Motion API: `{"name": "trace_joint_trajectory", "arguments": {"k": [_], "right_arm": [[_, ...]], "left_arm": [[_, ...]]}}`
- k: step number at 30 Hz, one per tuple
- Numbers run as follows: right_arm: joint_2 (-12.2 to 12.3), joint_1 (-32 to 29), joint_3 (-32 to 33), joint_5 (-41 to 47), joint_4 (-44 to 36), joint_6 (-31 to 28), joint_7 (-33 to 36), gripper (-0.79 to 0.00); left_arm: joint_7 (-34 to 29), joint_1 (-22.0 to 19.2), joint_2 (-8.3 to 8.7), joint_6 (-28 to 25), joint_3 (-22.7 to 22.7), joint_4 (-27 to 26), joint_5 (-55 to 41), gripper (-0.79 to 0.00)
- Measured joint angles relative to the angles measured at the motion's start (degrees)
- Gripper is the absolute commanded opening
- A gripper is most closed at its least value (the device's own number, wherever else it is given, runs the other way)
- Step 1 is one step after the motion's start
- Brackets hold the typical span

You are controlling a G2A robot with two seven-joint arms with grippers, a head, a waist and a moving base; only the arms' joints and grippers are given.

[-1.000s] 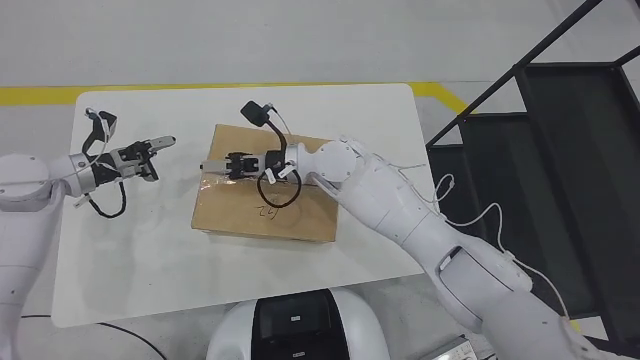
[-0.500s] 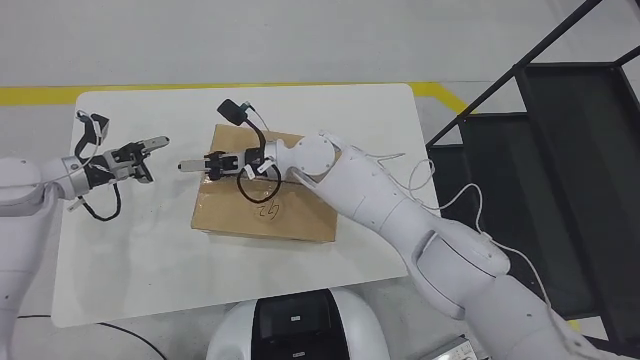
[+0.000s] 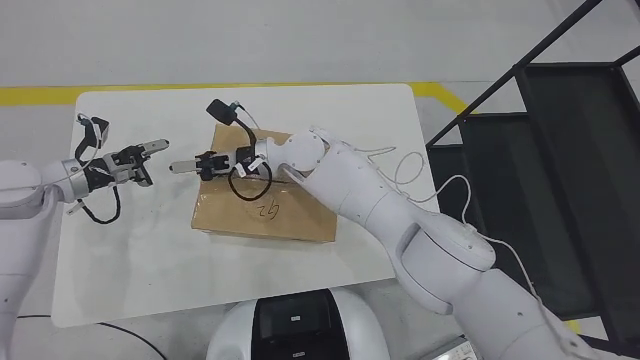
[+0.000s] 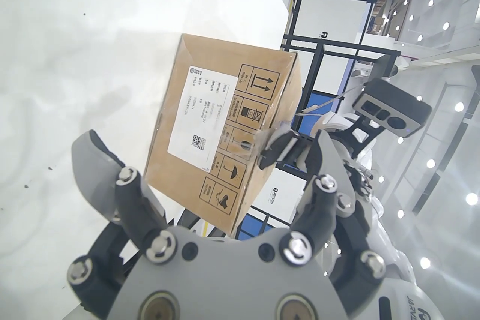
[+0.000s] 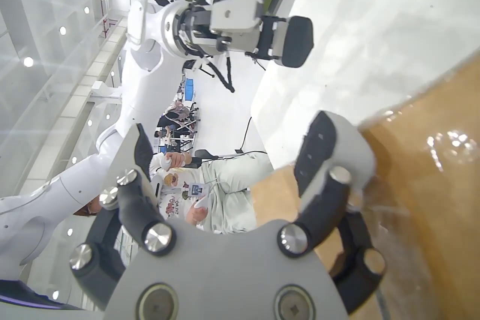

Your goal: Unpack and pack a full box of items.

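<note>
Right tool (image 3: pixel 180 167), jaws apart, sits over the box's (image 3: pixel 270 205) end; left tool (image 3: pixel 155 146), jaws spread and empty, hovers near that end.

White arms (image 3: pixel 400 210), black cables (image 3: pixel 238 186), grey pincers (image 4: pixel 206 149), silver screws (image 4: pixel 161 244).

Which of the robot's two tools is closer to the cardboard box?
Right. The right tool reaches across the cardboard box and sits at its edge. The left tool hangs over the bare table beside the box, apart from it.
</note>
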Motion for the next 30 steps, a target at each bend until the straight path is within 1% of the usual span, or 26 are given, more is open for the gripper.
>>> {"name": "trace_joint_trajectory", "arguments": {"k": [4, 8, 11, 14, 17, 18, 20, 21, 23, 24, 27, 29, 30], "right_arm": [[0.9, -0.7, 2.2, 1.1, -2.0, -2.2, 1.0, 0.0], [2.7, -3.6, 5.8, 4.0, -6.7, -3.8, 3.8, 0.0], [4.8, -6.6, 9.2, 4.7, -11.1, -3.2, 6.0, 0.0], [7.7, -11.0, 13.8, 3.8, -16.3, -1.8, 7.7, 0.0], [10.9, -16.8, 19.6, 0.8, -24.0, 1.0, 7.8, 0.0], [12.1, -19.6, 22.2, -0.6, -28.3, 2.8, 7.9, 0.0], [13.9, -24.3, 26.2, -2.2, -35.8, 5.9, 8.2, 0.0], [15.0, -27.7, 29.1, -2.8, -41.1, 8.0, 8.5, 0.0], [16.4, -32.9, 33.7, -3.7, -48.8, 10.5, 8.3, 0.0], [17.2, -36.5, 36.9, -3.7, -53.4, 11.1, 7.6, 0.0], [18.6, -45.1, 45.0, -2.9, -61.0, 9.3, 4.4, 0.0], [19.2, -49.3, 49.2, -3.3, -62.8, 7.7, 2.0, 0.0], [19.5, -51.5, 51.4, -4.9, -63.9, 6.8, 0.2, 0.0]], "left_arm": [[-0.1, -0.5, -0.18, -0.3, 0.5, -0.4, -0.3, 0.0], [-0.2, -1.1, -0.37, -0.4, 1.2, -0.6, -0.5, 0.0], [-0.4, -1.5, -0.54, -0.5, 1.8, -0.8, -0.6, 0.0], [-0.6, -1.9, -0.71, -0.5, 2.3, -1.3, -0.9, 0.0], [-1.3, -2.3, -0.88, -0.7, 2.8, -1.9, -1.6, 0.0], [-1.7, -2.5, -0.94, -0.7, 3.0, -2.2, -1.8, 0.0], [-2.5, -2.8, -1.07, -0.7, 3.4, -2.6, -2.4, 0.0], [-3.1, -3.1, -1.16, -0.7, 3.6, -2.6, -3.0, 0.0], [-3.3, -3.7, -1.3, -0.5, 3.9, -2.5, -3.6, 0.0], [-3.2, -4.0, -1.44, -0.4, 4.1, -2.4, -4.3, 0.0], [-2.5, -4.7, -1.79, 0.1, 4.4, -1.7, -6.5, 0.0], [-1.9, -5.0, -1.97, 0.5, 4.5, -1.2, -7.4, 0.0], [-1.4, -5.2, -2.08, 0.9, 4.6, -0.9, -7.9, 0.0]]}}
